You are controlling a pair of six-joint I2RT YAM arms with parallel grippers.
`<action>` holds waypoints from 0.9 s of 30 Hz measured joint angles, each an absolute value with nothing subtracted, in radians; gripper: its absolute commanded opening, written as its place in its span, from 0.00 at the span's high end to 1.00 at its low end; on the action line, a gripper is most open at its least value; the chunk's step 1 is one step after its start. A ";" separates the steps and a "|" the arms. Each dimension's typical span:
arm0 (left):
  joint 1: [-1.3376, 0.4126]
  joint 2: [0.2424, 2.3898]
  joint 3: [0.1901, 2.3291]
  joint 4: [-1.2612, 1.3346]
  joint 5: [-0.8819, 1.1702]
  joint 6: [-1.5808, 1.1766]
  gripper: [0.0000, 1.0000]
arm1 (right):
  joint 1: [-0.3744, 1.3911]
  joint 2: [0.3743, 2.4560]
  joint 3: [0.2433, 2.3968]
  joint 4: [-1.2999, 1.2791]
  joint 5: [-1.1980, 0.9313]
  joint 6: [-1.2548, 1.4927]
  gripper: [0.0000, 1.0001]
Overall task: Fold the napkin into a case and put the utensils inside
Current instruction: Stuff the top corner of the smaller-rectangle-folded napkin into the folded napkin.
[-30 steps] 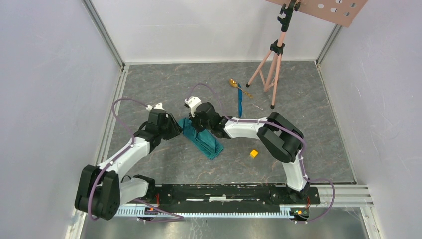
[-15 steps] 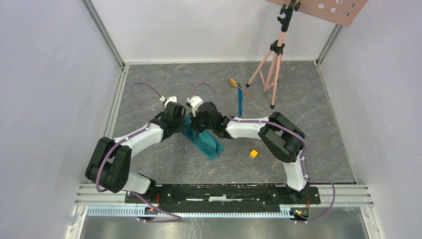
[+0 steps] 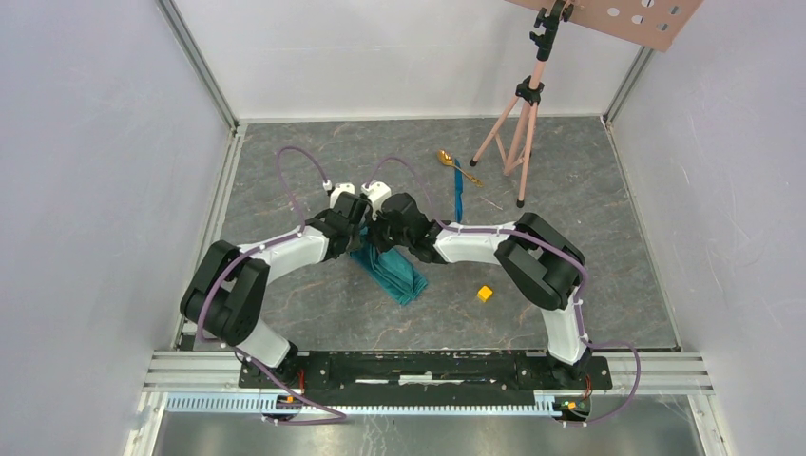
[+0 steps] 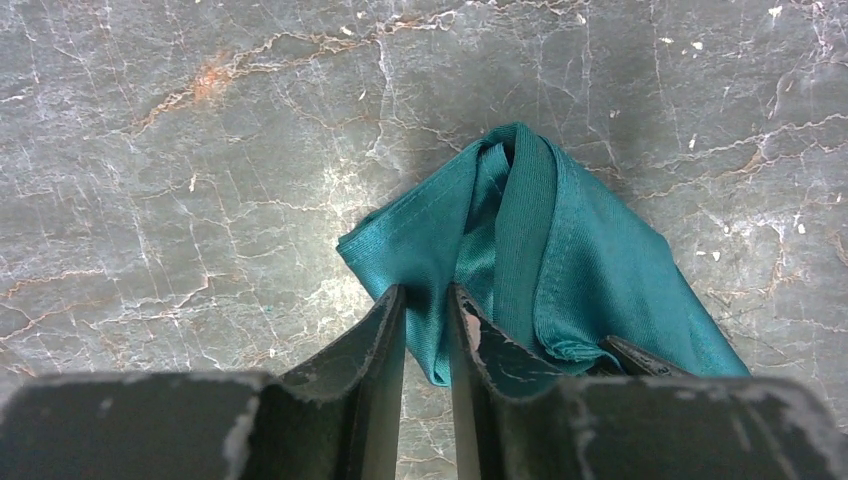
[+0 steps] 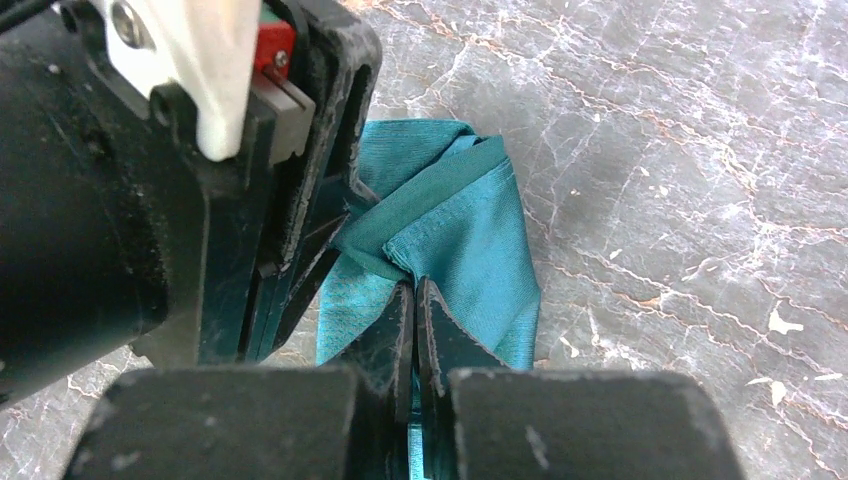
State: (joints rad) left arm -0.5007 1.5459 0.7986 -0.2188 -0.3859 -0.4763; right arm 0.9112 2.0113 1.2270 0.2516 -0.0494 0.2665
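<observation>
The teal-green napkin (image 3: 399, 275) lies mid-table as a narrow bundle running diagonally, its far end lifted between both grippers. My left gripper (image 3: 355, 236) is closing on a fold at the napkin's left edge; the left wrist view shows cloth (image 4: 590, 270) between its fingers (image 4: 427, 300). My right gripper (image 3: 380, 239) is shut on the napkin's top fold (image 5: 480, 230), fingers pressed together (image 5: 414, 292), right beside the left gripper's body (image 5: 230, 200). The gold spoon (image 3: 445, 158) and the blue knife (image 3: 458, 199) lie on the table behind the grippers, apart from the napkin.
A pink tripod (image 3: 518, 123) stands at the back right, one leg close to the spoon. A small yellow cube (image 3: 485, 294) lies right of the napkin. White walls enclose the grey marble table (image 3: 285, 161).
My left arm has swung right and away from me, from the napkin's left side to right against the right gripper. The right gripper and napkin have barely moved.
</observation>
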 measured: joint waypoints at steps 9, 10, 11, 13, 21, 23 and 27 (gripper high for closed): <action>-0.509 1.565 0.812 -0.237 -0.418 -0.471 0.90 | 0.904 2.011 1.220 0.254 -0.051 0.270 1.00; -0.509 1.565 0.812 -0.237 -0.417 -0.471 0.91 | 0.904 2.011 1.220 0.254 -0.051 0.270 1.00; -0.509 1.565 0.812 -0.236 -0.417 -0.471 0.92 | 0.904 2.011 1.220 0.254 -0.052 0.270 1.00; -0.509 1.560 0.811 -0.235 -0.415 -0.471 0.92 | 0.904 2.011 1.220 0.256 -0.055 0.270 1.00; -0.512 1.467 0.770 -0.203 -0.390 -0.471 0.93 | 0.915 2.038 1.232 0.275 -0.090 0.277 1.00; -0.512 1.457 0.760 -0.198 -0.382 -0.471 0.94 | 0.920 2.058 1.243 0.274 -0.095 0.280 1.00; -0.509 1.456 0.746 -0.188 -0.368 -0.471 0.94 | 0.930 2.088 1.256 0.271 -0.096 0.281 1.00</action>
State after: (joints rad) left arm -0.5091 1.4555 0.7460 -0.1883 -0.3683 -0.4713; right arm 0.9298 2.0876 1.2564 0.2714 -0.0959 0.2810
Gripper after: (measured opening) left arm 0.067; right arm 0.010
